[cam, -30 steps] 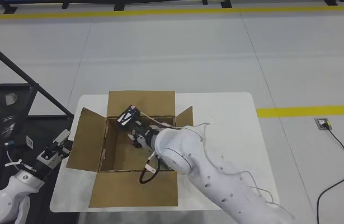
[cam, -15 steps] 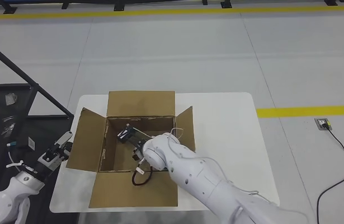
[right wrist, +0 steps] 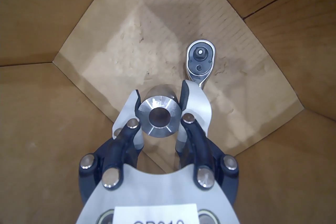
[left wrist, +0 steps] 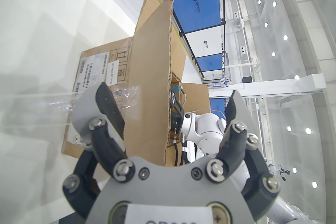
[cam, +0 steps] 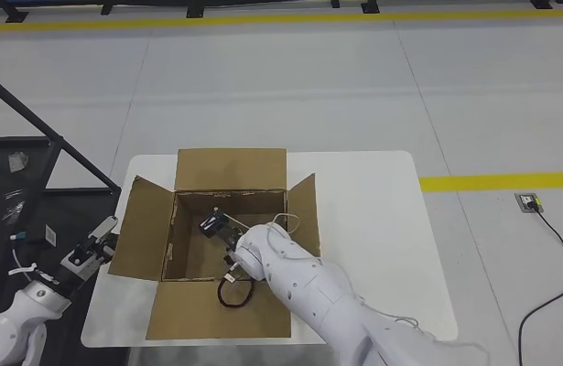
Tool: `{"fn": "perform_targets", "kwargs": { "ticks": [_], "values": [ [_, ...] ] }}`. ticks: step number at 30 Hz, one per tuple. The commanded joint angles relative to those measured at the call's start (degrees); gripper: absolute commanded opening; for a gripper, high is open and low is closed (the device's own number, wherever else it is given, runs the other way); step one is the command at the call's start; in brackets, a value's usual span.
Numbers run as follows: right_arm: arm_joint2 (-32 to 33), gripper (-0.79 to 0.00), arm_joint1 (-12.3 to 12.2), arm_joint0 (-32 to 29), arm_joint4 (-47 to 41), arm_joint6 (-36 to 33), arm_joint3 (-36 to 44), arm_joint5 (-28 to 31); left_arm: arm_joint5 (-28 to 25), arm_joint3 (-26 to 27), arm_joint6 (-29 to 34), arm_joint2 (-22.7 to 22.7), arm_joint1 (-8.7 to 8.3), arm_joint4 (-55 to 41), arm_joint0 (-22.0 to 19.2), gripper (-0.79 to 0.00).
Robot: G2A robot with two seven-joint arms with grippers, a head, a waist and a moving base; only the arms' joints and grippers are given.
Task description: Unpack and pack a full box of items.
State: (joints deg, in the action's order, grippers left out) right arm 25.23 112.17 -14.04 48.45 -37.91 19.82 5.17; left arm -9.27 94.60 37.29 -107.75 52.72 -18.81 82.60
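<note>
My right tool (right wrist: 160,93) is down inside the open cardboard box (cam: 231,166), pinching a steel socket (right wrist: 159,117) end-on. I cannot tell whether the socket touches the box floor. A ratchet wrench (right wrist: 200,58) lies flat on that floor just beside it. My left tool (left wrist: 168,93) hangs at the bench (cam: 373,201) edge, fingers spread, near the box's left flap.

Bright, even overhead light. Ceiling lamps (left wrist: 285,37) glare beyond box (cam: 231,165). Inside box: floor patch lit, walls dimmer. Box creases bowed by wide-angle lens.
</note>
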Motion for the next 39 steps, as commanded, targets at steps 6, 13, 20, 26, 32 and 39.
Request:
{"fn": "perform_targets", "kwargs": {
  "ticks": [6, 13, 20, 26, 32, 39],
  "values": [
    [0.4, -0.277, 1.9, 0.7, -0.3, 1.2, -3.7, 1.1, -0.2, -0.3, 0.2, -0.5, 0.09, -0.4, 0.6, 0.000],
    [1.5, -0.108, 2.5, 1.9, -1.1, 4.1, -3.7, 2.2, 0.3, 0.2, 1.3, -0.1, 0.04, 0.7, 0.1, 0.000],
    [4.0, -0.074, 2.0, 3.3, -3.3, 8.4, -0.6, 5.0, 0.8, -0.1, 2.8, -0.5, -0.15, 2.6, -0.1, 0.000],
    [6.5, -0.083, 0.3, 2.9, -3.6, 10.2, 4.1, 6.3, -1.2, 0.1, 6.4, -0.5, -0.37, 3.4, 0.0, 0.000],
    [10.8, -0.065, -3.5, 0.2, -2.3, 11.1, 12.9, 6.8, -4.1, 1.0, 9.7, -0.8, -0.53, 2.8, 0.2, 0.000],
    [20.7, -0.046, -11.1, -11.5, 5.1, 5.3, 38.4, 3.8, -5.5, 5.6, 10.3, -2.2, -0.49, 2.2, 3.1, 0.000]
  ]
}}
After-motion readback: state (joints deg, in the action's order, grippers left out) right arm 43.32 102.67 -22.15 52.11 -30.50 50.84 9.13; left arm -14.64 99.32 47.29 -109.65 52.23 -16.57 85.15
